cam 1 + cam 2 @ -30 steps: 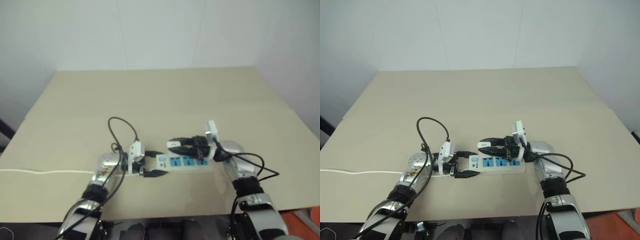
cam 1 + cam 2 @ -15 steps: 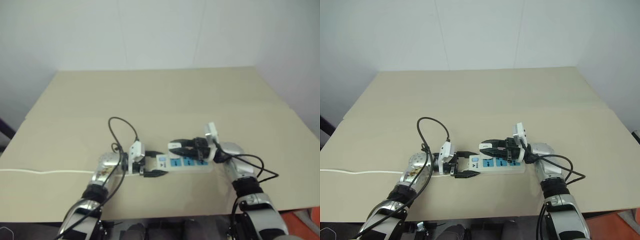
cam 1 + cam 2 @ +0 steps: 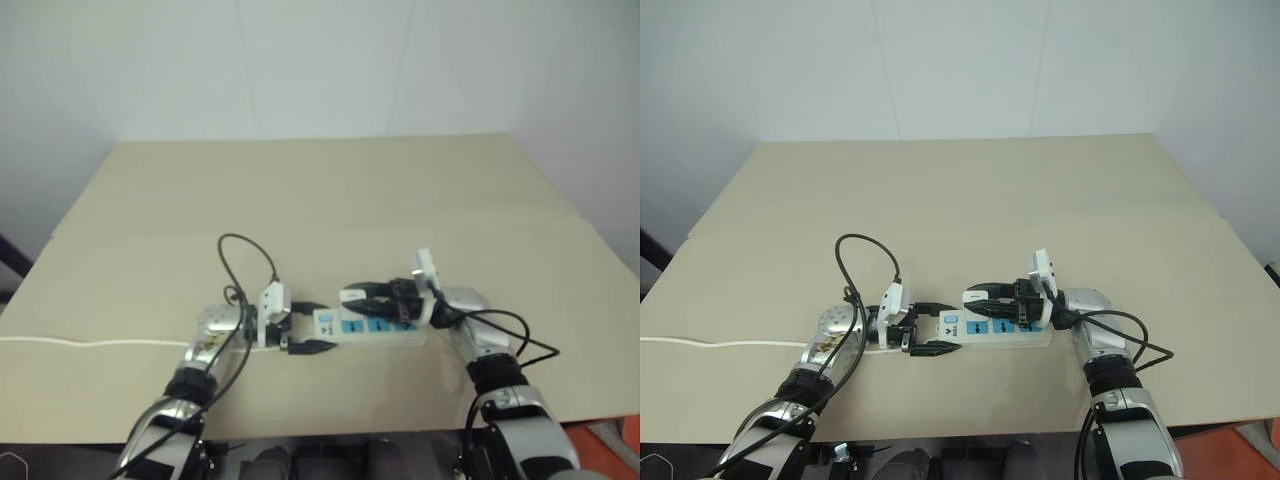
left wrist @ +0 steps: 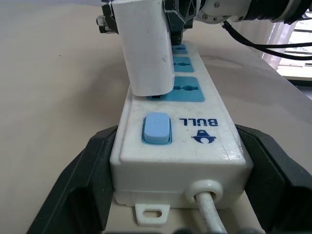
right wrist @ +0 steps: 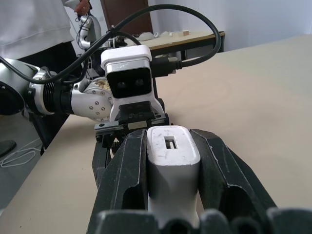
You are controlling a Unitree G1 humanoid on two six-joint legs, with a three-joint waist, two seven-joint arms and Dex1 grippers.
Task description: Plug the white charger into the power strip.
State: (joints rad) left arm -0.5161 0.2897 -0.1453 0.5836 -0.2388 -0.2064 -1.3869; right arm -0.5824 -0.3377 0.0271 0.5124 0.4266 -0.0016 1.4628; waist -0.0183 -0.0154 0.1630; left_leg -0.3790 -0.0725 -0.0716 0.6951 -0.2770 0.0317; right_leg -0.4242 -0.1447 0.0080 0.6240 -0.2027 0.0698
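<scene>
While the white charger [image 4: 146, 46] sits pinched between the right gripper [image 5: 173, 165] fingers [image 5: 130, 175], its underside rests at the power strip [image 4: 180, 141] socket nearest the switch; how deep the prongs sit can't be told. Left gripper [image 4: 180, 195] fingers [image 4: 80, 190] clamp the strip's cord end, pinning it to the desk [image 3: 330, 200]. Charger looks rigid, light, smooth-sided, likely slippery; hold on flat sides seems right. Strip stiff, light, prone to sliding unless braced.
</scene>
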